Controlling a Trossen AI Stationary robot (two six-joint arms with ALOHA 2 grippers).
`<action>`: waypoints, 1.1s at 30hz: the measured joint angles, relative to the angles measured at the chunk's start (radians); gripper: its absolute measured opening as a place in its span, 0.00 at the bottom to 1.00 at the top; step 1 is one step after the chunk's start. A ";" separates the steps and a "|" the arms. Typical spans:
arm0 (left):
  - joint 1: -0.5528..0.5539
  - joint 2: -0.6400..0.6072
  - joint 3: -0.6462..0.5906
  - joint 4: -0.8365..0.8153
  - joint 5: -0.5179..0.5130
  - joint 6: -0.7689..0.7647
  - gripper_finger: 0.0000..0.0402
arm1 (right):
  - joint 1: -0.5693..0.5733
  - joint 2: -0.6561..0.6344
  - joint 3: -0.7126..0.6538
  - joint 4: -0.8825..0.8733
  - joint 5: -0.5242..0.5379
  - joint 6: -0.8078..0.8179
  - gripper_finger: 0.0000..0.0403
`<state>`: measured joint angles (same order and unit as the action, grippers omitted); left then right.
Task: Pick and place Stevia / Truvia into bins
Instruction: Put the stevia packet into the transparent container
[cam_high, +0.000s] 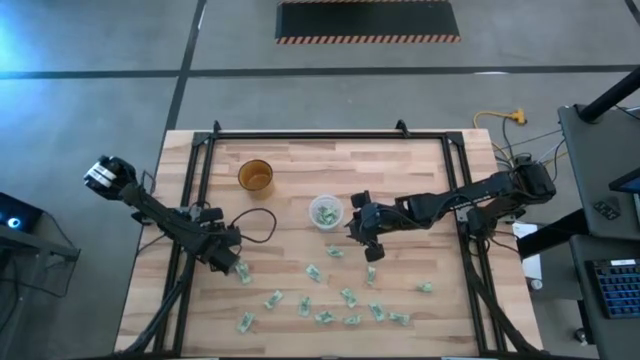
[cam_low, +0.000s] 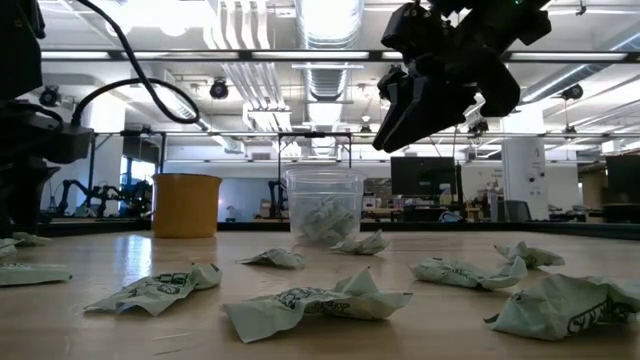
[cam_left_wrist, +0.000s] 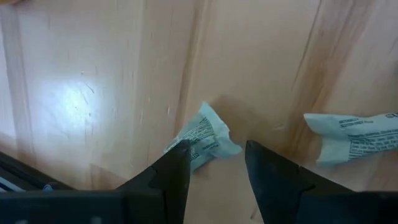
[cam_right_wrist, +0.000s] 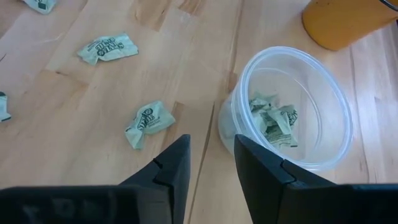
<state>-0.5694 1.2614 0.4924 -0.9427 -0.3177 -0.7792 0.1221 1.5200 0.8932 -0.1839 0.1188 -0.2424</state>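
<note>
Several crumpled pale green and white Stevia sachets (cam_high: 348, 296) lie flat on the near half of the wooden table. The bin, a clear round cup (cam_high: 326, 212), stands upright mid-table with a few sachets (cam_right_wrist: 272, 118) inside. My left gripper (cam_left_wrist: 216, 155) is open, low over the table's left side and pointing steeply down at one sachet (cam_left_wrist: 205, 134). That sachet lies between its fingers, close to one fingertip. My right gripper (cam_right_wrist: 211, 158) hangs open and empty above the table, just right of the cup (cam_right_wrist: 289, 109). My left gripper comes from above with its fingers on either side of the sachet on the table. One fingertip (cam_left_wrist: 179, 157) covers the sachet's nearest corner (cam_left_wrist: 194, 154). I cannot tell whether it touches the paper.
An amber-brown cup (cam_high: 256, 176) stands at the far left of the table. Another sachet (cam_left_wrist: 357, 135) lies close beside the left gripper. Two sachets (cam_right_wrist: 148, 123) lie below and beside the right gripper. A black metal frame (cam_high: 200, 160) runs along the table's edges.
</note>
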 joint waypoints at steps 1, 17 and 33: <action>0.000 -0.003 0.001 0.001 -0.005 0.000 0.35 | 0.000 0.000 0.000 0.000 0.000 0.000 0.28; 0.007 -0.004 -0.012 0.027 -0.118 -0.053 0.29 | 0.000 0.000 0.000 0.000 0.000 0.004 0.25; 0.008 -0.004 0.037 0.018 -0.137 -0.077 0.00 | 0.000 0.000 -0.004 0.001 0.000 0.006 0.23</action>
<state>-0.5617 1.2575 0.5289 -0.9249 -0.4545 -0.8566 0.1219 1.5196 0.8890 -0.1830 0.1192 -0.2359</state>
